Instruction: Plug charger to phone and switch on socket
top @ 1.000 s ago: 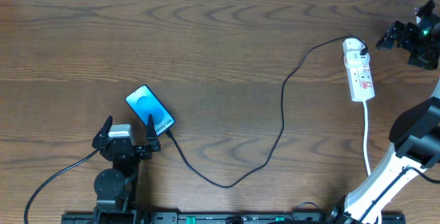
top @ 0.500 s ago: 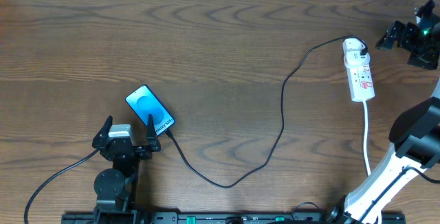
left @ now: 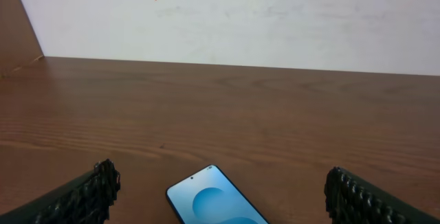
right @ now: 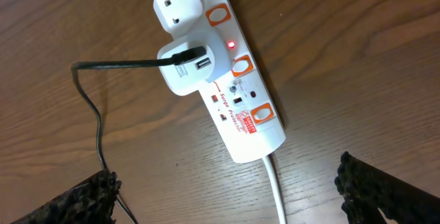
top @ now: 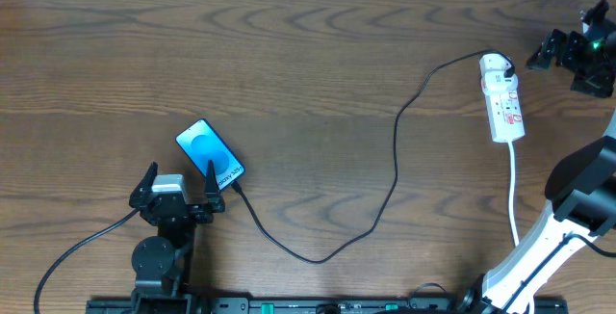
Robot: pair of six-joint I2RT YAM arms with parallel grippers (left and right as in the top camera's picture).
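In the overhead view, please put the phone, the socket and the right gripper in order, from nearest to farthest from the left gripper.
1. Phone: right at the fingers of the left gripper, on the table's left side.
2. Socket: far across the table, on the right side.
3. Right gripper: beyond the socket, by the far right edge.

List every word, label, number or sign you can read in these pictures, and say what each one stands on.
"Surge": red script printed along the socket; the words after it are too small to read.
Red label at the socket's lower end: too small to read.
White text on the phone screen, overhead view: too small to read.
No other writing shows in any view.
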